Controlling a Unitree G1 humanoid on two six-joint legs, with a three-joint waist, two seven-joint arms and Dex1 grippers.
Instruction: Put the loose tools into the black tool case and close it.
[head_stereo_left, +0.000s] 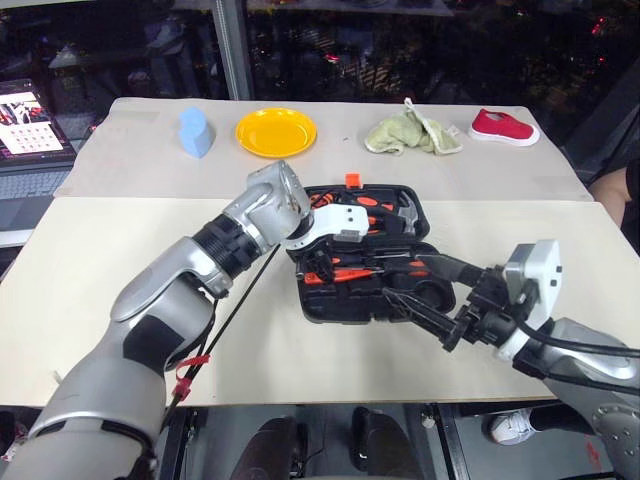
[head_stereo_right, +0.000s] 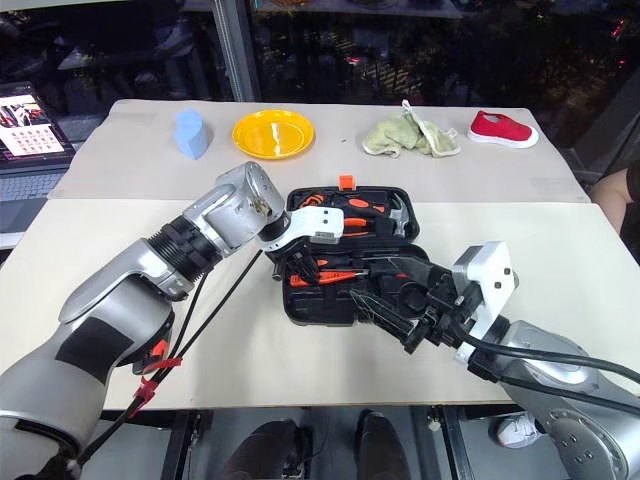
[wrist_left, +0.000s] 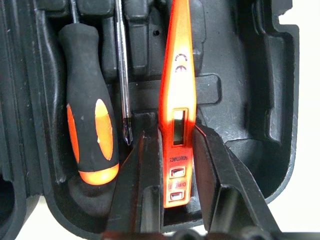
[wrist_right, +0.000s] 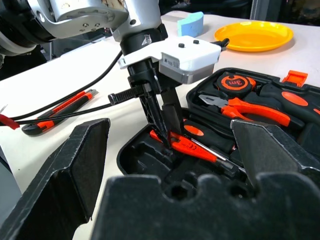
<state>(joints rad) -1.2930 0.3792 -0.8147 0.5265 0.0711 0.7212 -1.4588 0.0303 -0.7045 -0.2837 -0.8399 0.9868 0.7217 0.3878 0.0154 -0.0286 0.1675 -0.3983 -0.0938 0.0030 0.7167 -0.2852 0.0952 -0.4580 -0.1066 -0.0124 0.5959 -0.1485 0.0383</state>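
The black tool case lies open in the middle of the table. My left gripper points down into its near half, shut on the slim orange tester screwdriver, whose tip rests low in the case. A black-and-orange screwdriver lies in a recess beside it, next to a bare metal shaft. The orange-and-black utility knife lies on the table outside the case. My right gripper hovers open at the case's front right corner, holding nothing.
The far half of the case holds pliers, a tape measure and a hammer. At the back of the table are a blue block, a yellow plate, a green cloth and a red shoe.
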